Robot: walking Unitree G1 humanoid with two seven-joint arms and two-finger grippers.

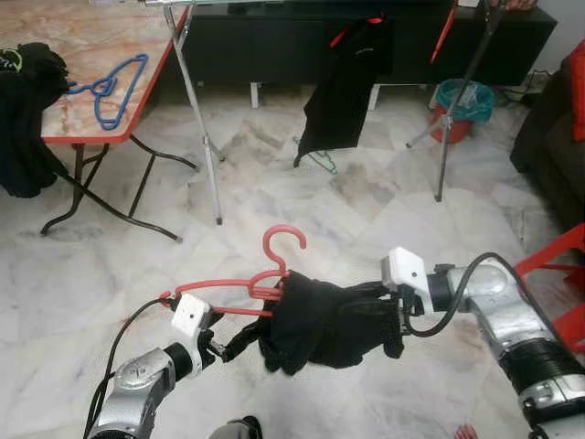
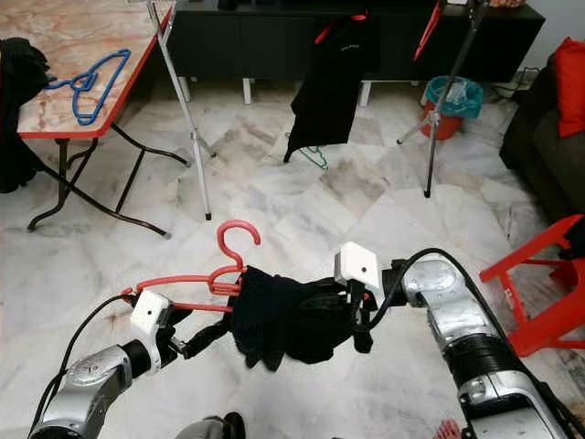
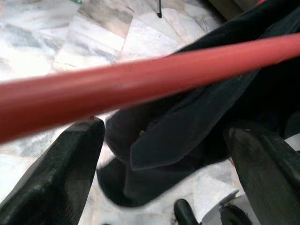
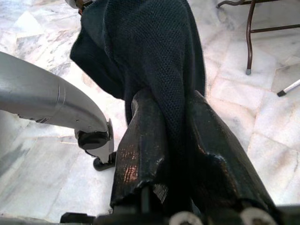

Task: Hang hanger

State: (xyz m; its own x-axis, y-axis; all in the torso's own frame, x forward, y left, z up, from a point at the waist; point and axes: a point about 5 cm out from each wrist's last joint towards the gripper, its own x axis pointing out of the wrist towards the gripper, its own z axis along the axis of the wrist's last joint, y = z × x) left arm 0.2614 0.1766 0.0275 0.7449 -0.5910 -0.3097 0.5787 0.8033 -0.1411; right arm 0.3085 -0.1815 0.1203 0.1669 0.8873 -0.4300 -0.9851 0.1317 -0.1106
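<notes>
While the garment is only partly threaded on, the hanging itself is not yet done. The red hanger [image 1: 247, 279] sits between the two grippers, hook up, with the black garment [image 1: 320, 325] bunched along its bar toward the right gripper [image 4: 166, 140].

Right gripper: fingers pinched narrow on a fold of the black garment, cloth running up between them in its wrist view.

Left gripper [image 1: 219, 346]: fingers spread wide in its wrist view, red bar crossing just beyond the tips, garment fold between them. Whether it bears on the hanger end I cannot tell; judged as loosely supporting.

Remaining, by my reading: finish threading the garment on, carry hanger to the rack [image 1: 196, 119] well ahead of both grippers, lift hook over the rail. One dark garment [image 1: 343, 87] hangs there already, ahead of the right gripper.

Containers: a teal bin [image 1: 463, 101] stands far ahead of the right gripper, by a rack leg; contents not discernible.

Blue hanger [image 1: 108, 87] lies on the table [image 1: 82, 128], far ahead and outboard of the left gripper.
</notes>
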